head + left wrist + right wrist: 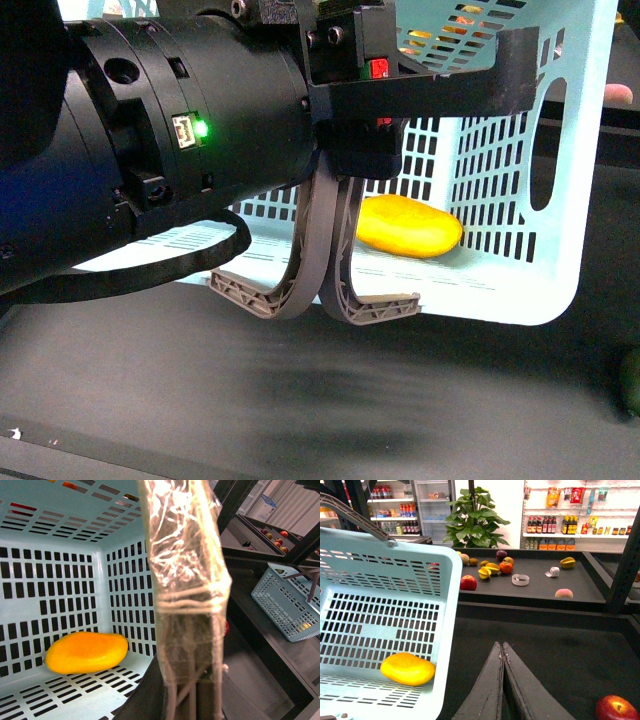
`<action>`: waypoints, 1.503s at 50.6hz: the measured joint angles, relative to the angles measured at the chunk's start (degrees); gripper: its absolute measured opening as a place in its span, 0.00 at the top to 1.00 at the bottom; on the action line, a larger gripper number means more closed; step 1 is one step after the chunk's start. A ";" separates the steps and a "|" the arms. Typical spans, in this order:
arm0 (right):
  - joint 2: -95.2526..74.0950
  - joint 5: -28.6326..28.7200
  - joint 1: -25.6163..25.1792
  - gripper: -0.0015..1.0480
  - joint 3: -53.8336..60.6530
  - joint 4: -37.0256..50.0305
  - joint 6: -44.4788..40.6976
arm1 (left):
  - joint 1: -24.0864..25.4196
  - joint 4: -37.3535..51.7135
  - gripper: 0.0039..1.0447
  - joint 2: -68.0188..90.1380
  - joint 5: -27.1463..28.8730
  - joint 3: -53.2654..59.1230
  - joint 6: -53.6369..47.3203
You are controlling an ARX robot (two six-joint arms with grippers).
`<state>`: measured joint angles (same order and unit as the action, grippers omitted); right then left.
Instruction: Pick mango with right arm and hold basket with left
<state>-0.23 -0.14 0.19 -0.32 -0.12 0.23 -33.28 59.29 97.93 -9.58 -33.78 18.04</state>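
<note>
Logged basket [500, 180] tipped on its side held above the dark surface [300, 400], mouth toward the robot, slotted wall down. Noted grey-brown handles [318, 262] hanging together below the rim, at the front.

Found mango [410, 226] inside the basket, lying on the lower wall close to the slotted floor, long axis level. Confirmed the same from the left wrist [85, 652] and the right wrist [407, 669]; nothing touching it.

Recorded left gripper [505, 75] clamped on the basket's handles, with one black finger laid across the outside; cannot see the other finger in the front view. Saw the basket's handles [185, 580] filling the middle of the left wrist view. Noted green light [201, 128] lit beside a port on the left arm.

Recorded right gripper [502, 680] closed tip to tip and empty, over bare dark surface just beside the basket's rim.

Spotted a red apple [617, 707] near the right gripper, a dark green fruit [630, 380] at the front view's right edge, star fruits [487, 571] on the far display, and a second basket [290, 605] on a shelf.

Tried reading the labels on the shelf bottles [550, 526]: too small. Found no other legible writing.
</note>
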 joint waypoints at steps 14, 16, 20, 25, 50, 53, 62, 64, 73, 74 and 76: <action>0.00 0.02 0.00 0.95 0.00 0.00 -0.04 | 0.00 0.00 0.93 0.00 0.00 0.00 0.00; 0.00 0.02 0.00 0.90 0.00 0.00 -0.07 | 0.00 0.00 0.93 0.00 0.00 0.00 0.00; 0.00 0.00 0.00 0.80 0.00 0.00 -0.07 | 0.00 0.00 0.93 0.00 0.00 0.00 0.00; 0.00 0.00 0.00 0.60 0.00 0.00 -0.07 | 0.00 0.00 0.93 0.00 0.00 0.00 0.00; 0.00 0.04 0.00 0.08 0.00 0.00 -0.04 | -3.26 1.11 0.93 3.26 26.58 -2.47 -2.38; 0.00 0.00 -0.02 0.08 0.00 0.00 -0.04 | -3.17 0.39 0.93 4.46 31.45 -4.20 -1.22; 0.00 0.02 0.00 0.08 0.00 0.00 -0.04 | 0.11 -8.09 0.93 6.93 39.63 -10.25 8.39; 0.00 0.02 -0.02 0.08 0.00 0.00 -0.04 | 1.05 -10.88 0.93 7.54 40.79 -11.76 11.72; 0.00 0.04 -0.02 0.08 0.00 0.00 -0.04 | 4.72 -21.31 0.93 11.04 40.89 -18.23 29.64; 0.00 0.02 -0.02 0.08 0.00 0.00 -0.04 | 5.11 -22.43 0.93 11.41 40.79 -18.99 31.95; 0.00 0.02 -0.02 0.08 0.00 0.00 -0.04 | 5.70 -23.82 0.93 12.13 40.52 -20.11 35.23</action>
<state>-0.23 -0.12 0.16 -0.32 -0.12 0.19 -27.57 35.46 110.06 30.94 -53.89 53.28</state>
